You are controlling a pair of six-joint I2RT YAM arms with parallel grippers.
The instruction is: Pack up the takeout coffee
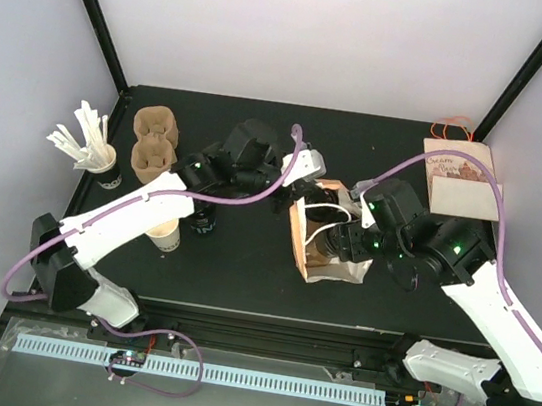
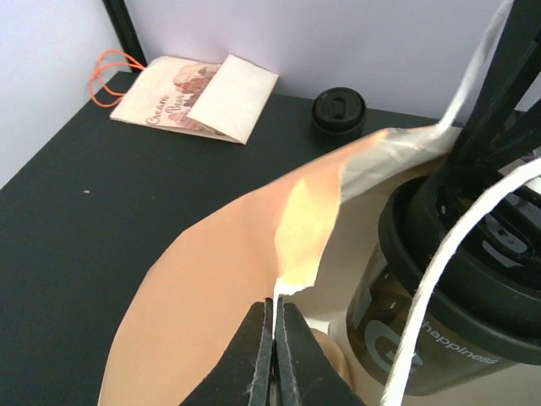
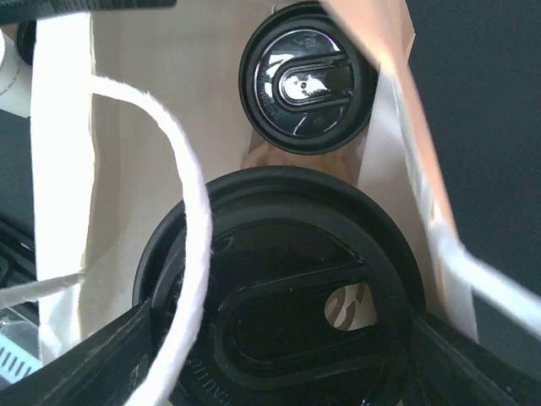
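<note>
A brown paper bag (image 1: 315,260) with white string handles stands open at the table's middle. My left gripper (image 1: 302,189) is shut on the bag's top edge (image 2: 292,279), its jaws (image 2: 275,303) pinching the paper. My right gripper (image 1: 339,239) reaches into the bag's mouth. Its fingers (image 3: 84,355) sit at both sides of a black-lidded coffee cup (image 3: 283,288), shut on it. The same cup (image 2: 439,313) fills the right of the left wrist view. A second lidded cup (image 3: 308,80) stands deeper inside the bag.
A white cup (image 1: 165,236) and a dark lidded cup (image 1: 205,222) stand left of the bag. Brown cup carriers (image 1: 154,141) and a cup of white stirrers (image 1: 92,150) sit at the back left. A flat printed bag (image 1: 461,177) lies at the back right. Another black lid (image 2: 339,110) shows beyond the bag.
</note>
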